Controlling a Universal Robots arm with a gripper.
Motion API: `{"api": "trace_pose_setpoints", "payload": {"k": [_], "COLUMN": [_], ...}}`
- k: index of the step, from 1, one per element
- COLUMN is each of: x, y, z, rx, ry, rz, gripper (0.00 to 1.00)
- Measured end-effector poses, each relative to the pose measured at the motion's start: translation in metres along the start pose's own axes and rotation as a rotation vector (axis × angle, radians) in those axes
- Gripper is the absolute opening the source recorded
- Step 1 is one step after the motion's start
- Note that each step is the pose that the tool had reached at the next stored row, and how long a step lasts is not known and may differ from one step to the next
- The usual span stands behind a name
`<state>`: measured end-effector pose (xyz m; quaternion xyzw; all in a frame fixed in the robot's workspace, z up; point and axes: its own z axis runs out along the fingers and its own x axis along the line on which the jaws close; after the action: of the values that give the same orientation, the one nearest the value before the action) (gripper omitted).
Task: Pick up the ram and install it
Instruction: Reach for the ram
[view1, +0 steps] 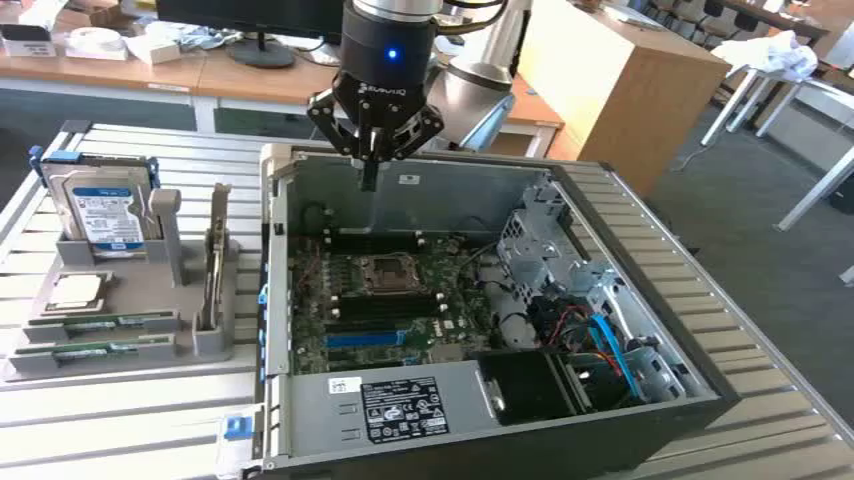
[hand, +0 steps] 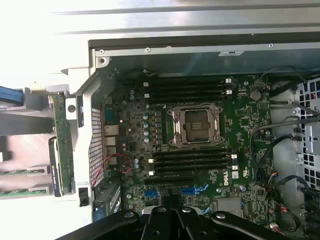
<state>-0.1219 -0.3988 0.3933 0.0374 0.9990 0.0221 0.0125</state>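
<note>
- Grey plastic rack (view1: 214, 335) sits on the slatted metal worktop (view1: 120, 425) at the exterior view's left. A hard drive (view1: 107, 205) with a blue-white label stands at its back, and a square silver processor chip (view1: 76, 290) lies in front of it.
- The ram (view1: 100, 322), a narrow green stick, lies flat in a slot along the rack's front, in the lower left of the exterior view. A second stick (view1: 94, 350) lies just beside it, and both are well apart from the arm.
- An upright card (view1: 216, 250) stands on edge at the rack's right end, between the sticks and the open computer case (view1: 467, 195).
- The gripper (view1: 370, 178) hangs over the case's back wall, in the upper middle of the exterior view. Its jaws are clenched tip to tip with nothing between them.
- Below it lies the motherboard (view1: 387, 300), its processor socket (view1: 391, 272) bare. The black memory slots (hand: 192, 162) either side of the socket look vacant.
- The pick-up looks barely begun.
  - To do it well, the jaws should part before they descend.
  - They should straddle the ram at mid-length across its thin faces, clear of the neighbouring stick and the upright card.
  - The lift should go straight out of the slot so nothing binds.
- At the right stand a metal drive cage (view1: 534, 235) and a blue cable (view1: 607, 340).
</note>
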Motion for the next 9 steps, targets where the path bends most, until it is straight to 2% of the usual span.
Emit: {"api": "trace_pose_setpoints", "payload": {"k": [9], "x": [0.0], "y": [0.0], "z": [0.0], "rx": [0.0], "ry": [0.0], "rz": [0.0], "gripper": [0.1]}}
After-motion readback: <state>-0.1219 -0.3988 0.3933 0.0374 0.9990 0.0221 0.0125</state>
